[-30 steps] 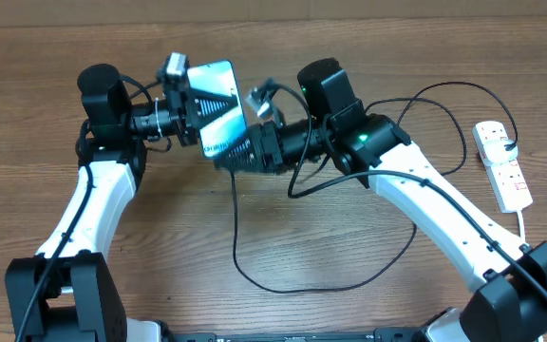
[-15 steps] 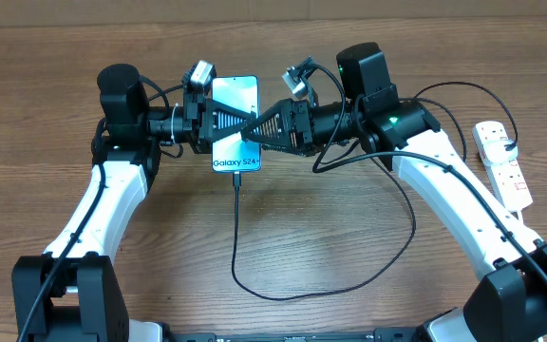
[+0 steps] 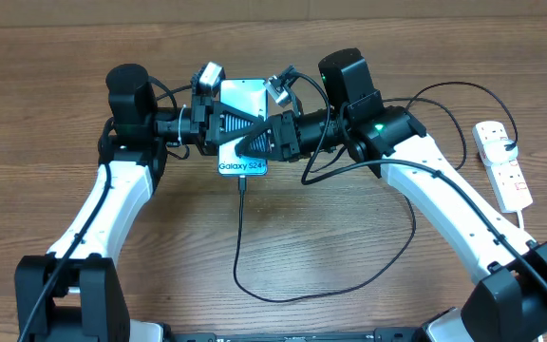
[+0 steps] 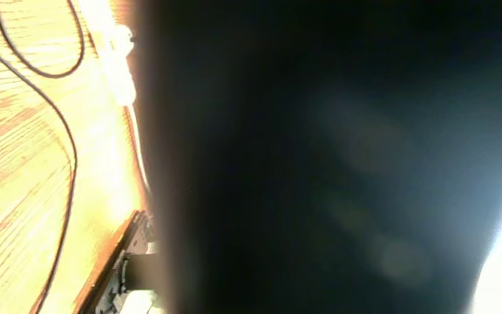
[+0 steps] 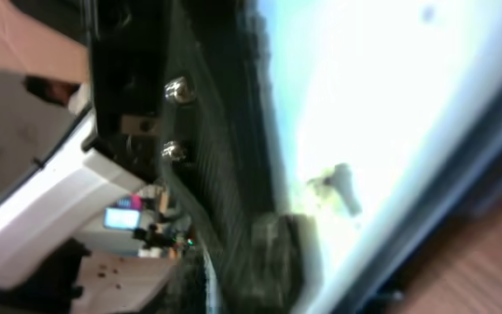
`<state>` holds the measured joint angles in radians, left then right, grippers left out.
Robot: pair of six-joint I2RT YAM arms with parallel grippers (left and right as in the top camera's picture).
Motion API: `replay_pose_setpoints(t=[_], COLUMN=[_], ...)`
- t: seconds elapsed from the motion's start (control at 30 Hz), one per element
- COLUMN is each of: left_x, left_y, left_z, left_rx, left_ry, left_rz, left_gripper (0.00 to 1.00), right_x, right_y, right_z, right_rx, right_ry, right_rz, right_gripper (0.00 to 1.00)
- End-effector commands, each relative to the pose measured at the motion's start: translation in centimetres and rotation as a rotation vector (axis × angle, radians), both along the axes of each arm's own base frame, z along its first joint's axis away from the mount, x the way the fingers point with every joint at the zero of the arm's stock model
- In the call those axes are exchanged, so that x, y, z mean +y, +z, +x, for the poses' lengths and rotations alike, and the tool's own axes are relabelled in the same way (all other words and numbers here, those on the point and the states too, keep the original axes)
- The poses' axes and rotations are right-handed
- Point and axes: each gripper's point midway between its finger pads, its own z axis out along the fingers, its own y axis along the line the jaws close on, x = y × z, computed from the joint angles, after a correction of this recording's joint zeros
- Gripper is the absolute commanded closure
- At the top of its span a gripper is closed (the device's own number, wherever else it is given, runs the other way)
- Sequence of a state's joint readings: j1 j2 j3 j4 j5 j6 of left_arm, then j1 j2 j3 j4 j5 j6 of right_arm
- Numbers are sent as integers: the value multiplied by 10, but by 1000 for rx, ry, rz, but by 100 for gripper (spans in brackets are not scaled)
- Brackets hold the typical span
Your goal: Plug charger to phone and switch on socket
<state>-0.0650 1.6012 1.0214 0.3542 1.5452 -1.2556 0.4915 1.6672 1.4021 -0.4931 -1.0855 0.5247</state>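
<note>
**Position of the task items.** The phone (image 3: pixel 243 166) is at the middle of the far half of the bench (image 3: pixel 350 37), screen upward. Its long axis runs from the far edge toward the near edge. The charger (image 3: pixel 238 237) meets the phone's near short edge with its connector tip (image 3: pixel 242 182). The tip lies in line with the phone's long axis. Full seating in the port cannot be confirmed from overhead. From the tip, the cable runs toward the near edge, loops, then leads off toward the right side of the bench.

**End effectors.** The left end effector (image 3: pixel 235 122) reaches in from the phone's left side and is clenched on the phone. Its wrist view is mostly blocked by a dark surface pressed close. The right end effector (image 3: pixel 253 144) reaches in from the right and lies over the screen. Its wrist view shows the bright screen at close range. Whether it is released or clenched cannot be told.

**Governing relation.** The socket (image 3: pixel 503 169) lies at the right edge of the bench, well apart from both end effectors, directly to the right of the phone. Its long axis runs roughly far-to-near, parallel to the phone. The right arm is the nearer one, so the switching move likely falls to it.

**Receptacles.** No bins or trays are present. One outlet of the socket holds a black plug (image 3: pixel 511 145) at its far end. A white cord (image 3: pixel 523 223) leaves its near end.
</note>
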Motion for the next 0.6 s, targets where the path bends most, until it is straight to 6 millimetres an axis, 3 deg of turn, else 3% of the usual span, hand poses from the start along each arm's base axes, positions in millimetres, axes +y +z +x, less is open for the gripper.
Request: replay_pose_setpoints(t=[0.0, 0.07, 0.23, 0.33, 0.37, 0.47, 0.57], left_x=[-2, -2, -2, -2, -2, -2, -2], left_y=[10, 10, 10, 10, 10, 10, 10], left_z=[-5, -5, -6, -6, -6, -6, -6], left_rx=[-55, -55, -56, -63, -62, -62, -63], left_ry=[-9, -9, -11, -11, -12, -12, -11], left_rz=[-4, -4, -4, -5, -5, -5, -5], left_gripper=[96, 96, 95, 49, 42, 31, 27], right_x=[4, 4, 4, 4, 3, -1, -7], right_y=[12, 12, 12, 12, 12, 12, 11], right_z=[-3, -3, -3, -2, -2, 3, 10], right_rx=[-35, -35, -36, -36, -36, -36, -34], right_ry=[26, 24, 23, 23, 20, 7, -14], right_rz=[28, 28, 27, 27, 27, 26, 25], right_gripper=[88, 96, 96, 96, 96, 96, 96])
